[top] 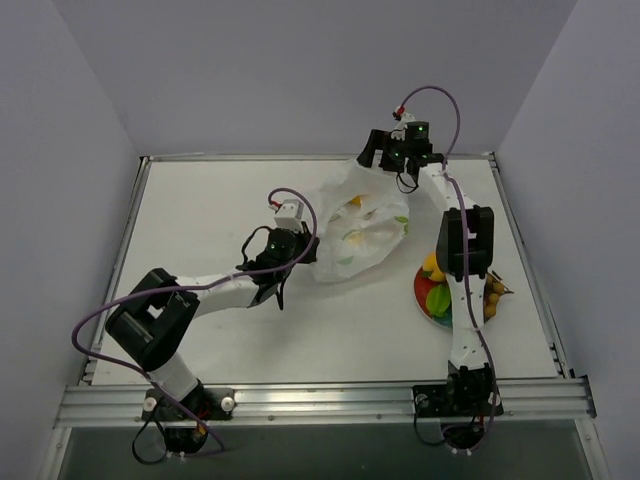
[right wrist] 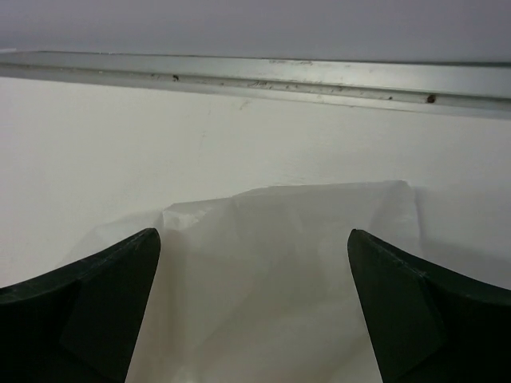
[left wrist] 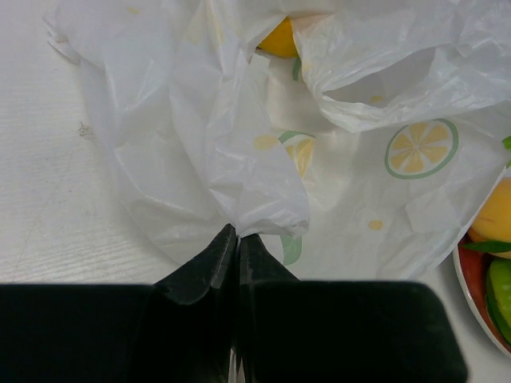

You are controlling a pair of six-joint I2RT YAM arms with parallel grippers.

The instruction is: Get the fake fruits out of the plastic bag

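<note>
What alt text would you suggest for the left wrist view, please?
The left tool is shut on a fold of the white plastic bag. A yellow fruit peeks out at top; a plate of fruits sits lower right.

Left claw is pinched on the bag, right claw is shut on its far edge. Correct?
Not quite. The left claw does pinch the plastic bag, but the right claw is open, jaws wide apart over its far edge; the right wrist view shows it.

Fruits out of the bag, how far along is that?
Done: some fruits lie on the plate. In hand: the left end effector pinches the bag, the right end effector is open over its far edge. To do: a yellow fruit shows inside the bag.
</note>
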